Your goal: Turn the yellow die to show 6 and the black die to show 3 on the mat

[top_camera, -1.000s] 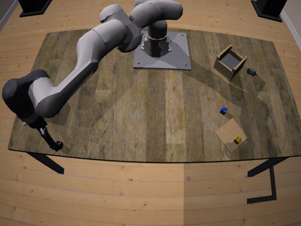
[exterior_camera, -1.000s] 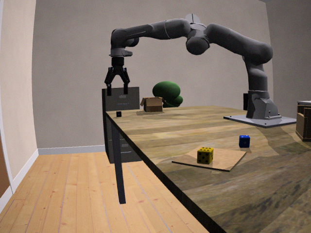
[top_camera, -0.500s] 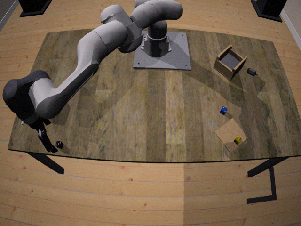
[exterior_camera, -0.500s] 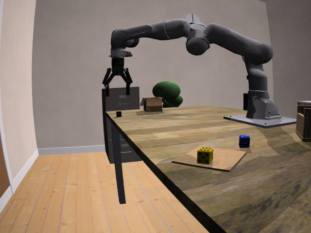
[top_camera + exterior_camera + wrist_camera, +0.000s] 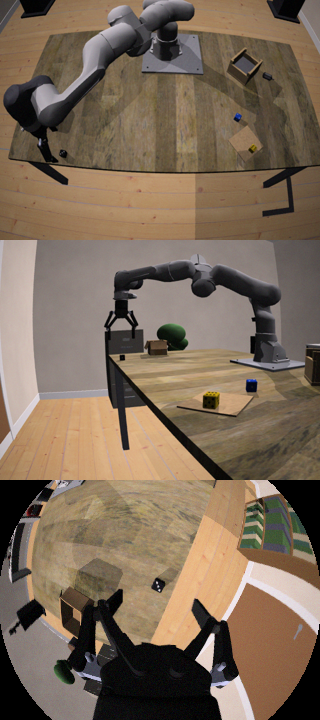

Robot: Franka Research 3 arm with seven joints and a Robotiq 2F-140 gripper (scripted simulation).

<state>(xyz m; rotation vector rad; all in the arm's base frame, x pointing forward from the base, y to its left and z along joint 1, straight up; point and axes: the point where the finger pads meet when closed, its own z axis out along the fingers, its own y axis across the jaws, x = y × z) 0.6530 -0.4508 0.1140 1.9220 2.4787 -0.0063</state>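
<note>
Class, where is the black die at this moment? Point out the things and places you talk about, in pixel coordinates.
In the top view, the black die [image 5: 63,153] [image 5: 122,357] [image 5: 158,585] lies near the table's lower left corner, just right of the open fingers.

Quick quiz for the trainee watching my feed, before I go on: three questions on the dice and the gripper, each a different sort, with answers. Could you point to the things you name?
1. Multiple choice: which die is on the mat [image 5: 242,140] [image 5: 232,400]?
A) the blue die [image 5: 237,117] [image 5: 251,385]
B) the yellow die [image 5: 252,148] [image 5: 211,400]
C) the black die [image 5: 63,153] [image 5: 122,357] [image 5: 158,585]

2. True or false: the gripper [image 5: 53,144] [image 5: 121,337] [image 5: 158,600] is open, with nothing between its fingers.

3. Fill in: the number on top of the yellow die is ___.

Key: 1 B; 2 true; 3 six.
</note>
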